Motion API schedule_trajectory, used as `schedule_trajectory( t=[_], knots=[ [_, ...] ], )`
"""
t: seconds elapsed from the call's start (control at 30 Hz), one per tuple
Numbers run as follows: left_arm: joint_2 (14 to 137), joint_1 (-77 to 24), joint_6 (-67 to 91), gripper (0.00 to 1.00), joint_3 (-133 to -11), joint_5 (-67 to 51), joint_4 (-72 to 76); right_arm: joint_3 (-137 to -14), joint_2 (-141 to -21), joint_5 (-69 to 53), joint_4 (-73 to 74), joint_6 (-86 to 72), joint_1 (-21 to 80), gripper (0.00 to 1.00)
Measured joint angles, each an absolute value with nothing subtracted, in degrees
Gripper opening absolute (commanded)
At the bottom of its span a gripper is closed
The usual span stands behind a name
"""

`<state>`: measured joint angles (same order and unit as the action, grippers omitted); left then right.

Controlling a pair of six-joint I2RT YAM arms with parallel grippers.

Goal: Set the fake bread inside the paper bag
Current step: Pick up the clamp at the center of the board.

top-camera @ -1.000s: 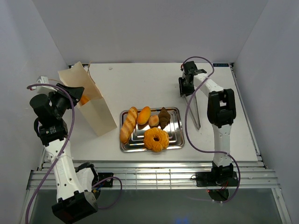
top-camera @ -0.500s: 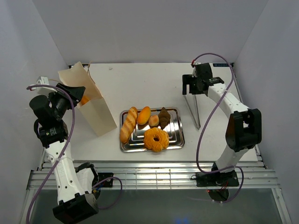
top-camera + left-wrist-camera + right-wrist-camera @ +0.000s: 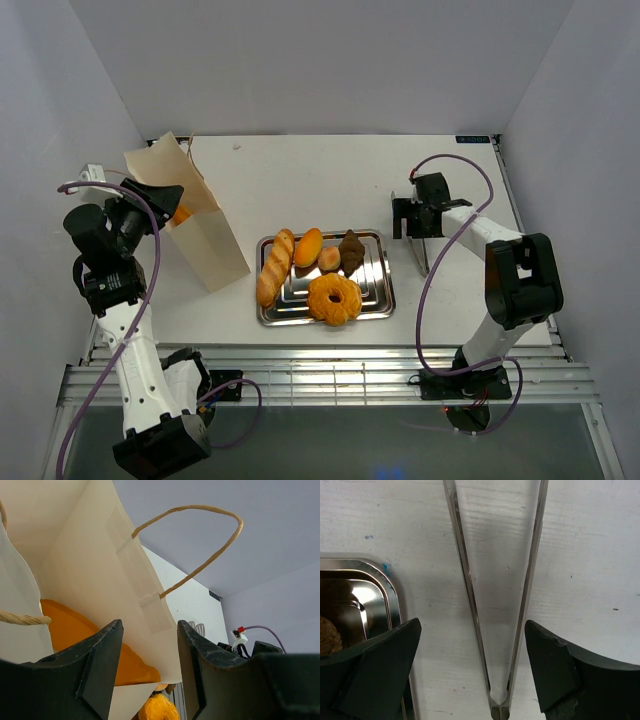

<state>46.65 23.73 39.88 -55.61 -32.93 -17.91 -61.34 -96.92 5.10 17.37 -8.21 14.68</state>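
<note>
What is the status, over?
Left tool open at paper bag mouth. Right tool open over tongs. Five fake bread pieces on tray, one loaf in bag.

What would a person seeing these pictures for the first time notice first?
The glossy fake bread on the steel tray in the middle catches the eye first. At the left stands the tall paper bag, with the left hand open at its mouth and an orange loaf inside. At the right, the right hand hangs open over the metal tongs.
</note>
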Motion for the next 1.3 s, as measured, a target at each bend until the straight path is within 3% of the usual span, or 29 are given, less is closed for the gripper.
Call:
schedule_trajectory(
  t=[0.23,0.4,0.6,0.8,0.9,1.17,1.27,1.3],
  knots=[
    [46.7,23.7,39.9,0.58,-55.4,-33.1,-17.7,-60.9,-96.8,6.3,14.7,-8.2,14.7,0.90],
    [46.7,23.7,39.9,0.58,-55.2,-33.1,-17.6,-60.9,-98.2,6.3,12.6,-8.3,14.7,1.00],
    [46.7,23.7,39.9,0.58,-55.2,-33.1,-17.6,-60.9,-100.4,6.3,10.6,-8.7,14.7,0.85],
    [46.7,23.7,39.8,0.58,-55.2,-33.0,-17.6,-60.8,-100.7,7.2,8.9,-9.0,14.7,0.63],
    [46.7,23.7,39.8,0.58,-55.2,-33.0,-17.6,-59.3,-100.7,8.0,7.3,-9.5,14.7,0.57],
    [46.8,23.7,39.7,0.58,-55.2,-33.0,-17.6,-56.8,-100.7,9.9,5.8,-10.3,14.7,0.64],
    [46.9,23.7,39.7,0.58,-55.2,-33.0,-17.6,-56.8,-100.8,10.0,5.8,-10.3,14.7,0.54],
    [46.9,23.7,39.7,0.58,-55.2,-33.0,-17.5,-56.8,-101.0,10.2,5.6,-10.3,14.7,0.38]
  ],
)
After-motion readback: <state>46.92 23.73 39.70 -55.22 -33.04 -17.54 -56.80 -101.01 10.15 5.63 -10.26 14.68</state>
